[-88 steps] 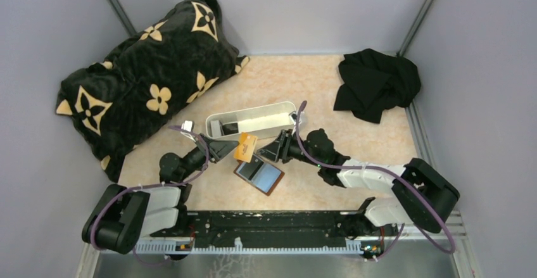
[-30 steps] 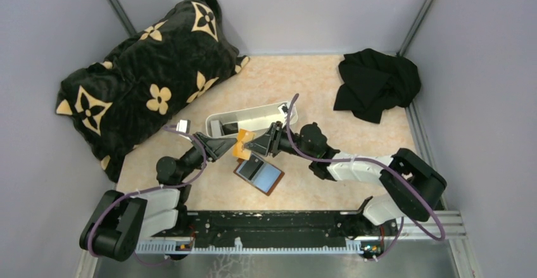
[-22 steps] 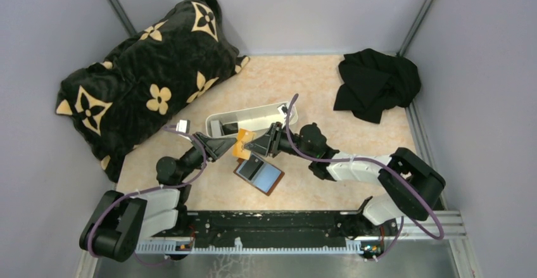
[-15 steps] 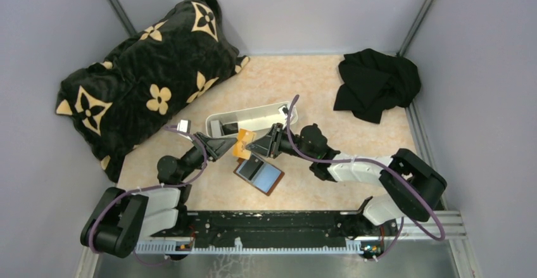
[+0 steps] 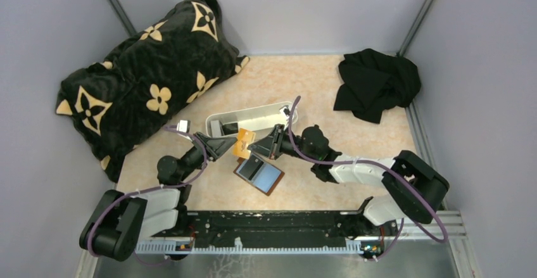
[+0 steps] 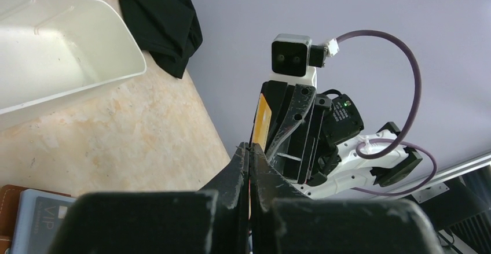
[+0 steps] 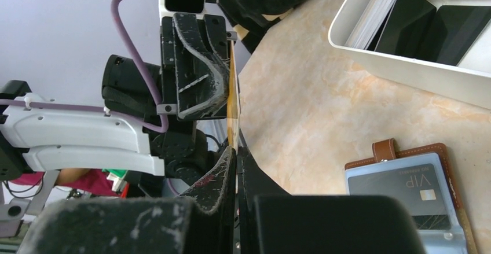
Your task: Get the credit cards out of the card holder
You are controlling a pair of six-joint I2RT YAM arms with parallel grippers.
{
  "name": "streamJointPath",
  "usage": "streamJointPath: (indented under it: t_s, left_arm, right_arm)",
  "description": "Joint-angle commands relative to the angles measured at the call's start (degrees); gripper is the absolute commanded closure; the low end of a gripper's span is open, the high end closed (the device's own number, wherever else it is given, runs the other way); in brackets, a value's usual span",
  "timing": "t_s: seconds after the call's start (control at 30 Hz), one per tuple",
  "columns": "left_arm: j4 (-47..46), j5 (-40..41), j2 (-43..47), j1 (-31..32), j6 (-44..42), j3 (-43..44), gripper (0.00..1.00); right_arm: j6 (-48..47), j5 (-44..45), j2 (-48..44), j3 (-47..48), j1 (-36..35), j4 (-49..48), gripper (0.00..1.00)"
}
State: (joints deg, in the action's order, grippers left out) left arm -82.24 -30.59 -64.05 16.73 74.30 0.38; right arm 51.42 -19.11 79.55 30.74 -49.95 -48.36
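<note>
Two robot arms meet over a marbled table [image 5: 329,88]. The left gripper [image 5: 233,148] and right gripper [image 5: 256,146] are both clamped tight on one orange card [image 5: 244,145], each pinching an opposite edge and holding it in the air. Just below, the holder [image 5: 269,178] lies open flat on the table, a grey card [image 5: 255,169] tucked in its pocket. Behind it, a white tray [image 5: 266,118] holds more cards [image 7: 405,17].

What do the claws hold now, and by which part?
One orange card: the left claw pinches its left edge, the right claw its opposite edge.
</note>
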Motion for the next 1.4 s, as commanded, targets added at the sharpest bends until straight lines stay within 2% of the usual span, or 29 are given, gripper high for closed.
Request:
streamJointPath:
  t_s: [0.0,0.07,0.1,0.13,0.2,0.23,0.3,0.37,0.5,0.6,0.73,0.83,0.97,1.17,1.37]
  left_arm:
    - [-0.5,0.8,1.0,0.1,-1.2,1.0,1.00]
    - [-0.1,0.6,1.1,0.1,-1.4,1.0,1.00]
    - [0.5,0.5,1.3,0.1,-1.8,1.1,0.88]
    - [1.5,0.7,2.0,0.1,-2.0,1.0,0.63]
    - [4.8,2.7,3.9,0.0,-2.4,0.2,0.35]
    - [7.7,3.6,5.6,-0.2,-3.1,0.0,0.26]
    - [17.6,4.9,10.0,-0.4,-6.0,1.0,0.18]
    - [33.2,6.9,15.6,-0.6,-11.7,4.5,0.14]
    - [57.7,15.1,24.6,-1.2,-21.5,11.9,0.08]
    - [70.9,19.0,25.4,-1.8,-26.2,18.8,0.04]
    - [82.4,24.5,24.1,-1.9,-30.7,24.8,0.04]
    - [87.2,28.2,23.3,-1.9,-33.2,27.6,0.06]
    - [91.3,32.9,22.3,-1.9,-34.4,29.7,0.07]
    - [94.0,37.2,20.0,-1.9,-33.4,30.2,0.05]
    - [92.8,36.3,19.3,-2.0,-32.4,29.3,0.07]
  right_arm:
    - [-1.8,1.1,-2.1,0.7,-0.5,-0.8,1.00]
    - [-2.0,1.3,-2.3,1.3,-0.5,-0.1,1.00]
    - [-2.3,1.5,-2.5,2.3,-0.5,1.5,1.00]
    - [-3.3,2.0,-2.6,4.0,-0.5,5.3,1.00]
    - [-7.1,3.3,-2.6,9.4,-0.4,15.2,1.00]
    - [-9.1,4.1,-2.4,12.4,-0.4,21.7,1.00]
    - [-13.5,5.8,-1.4,18.2,0.0,29.9,1.00]
    - [-16.5,7.7,0.7,24.4,0.8,37.9,1.00]
    - [-21.7,11.7,8.0,38.8,1.8,51.7,1.00]
    - [-25.7,14.4,18.0,53.2,1.8,65.1,1.00]
    - [-29.2,20.6,30.8,71.2,0.7,81.0,1.00]
    - [-30.9,25.2,38.4,81.3,-1.2,90.0,1.00]
    - [-31.1,27.3,45.0,88.0,-3.3,93.7,1.00]
    - [-31.5,27.4,48.5,92.2,-4.2,95.6,1.00]
    - [-31.6,26.4,49.3,92.5,-4.8,95.6,1.00]
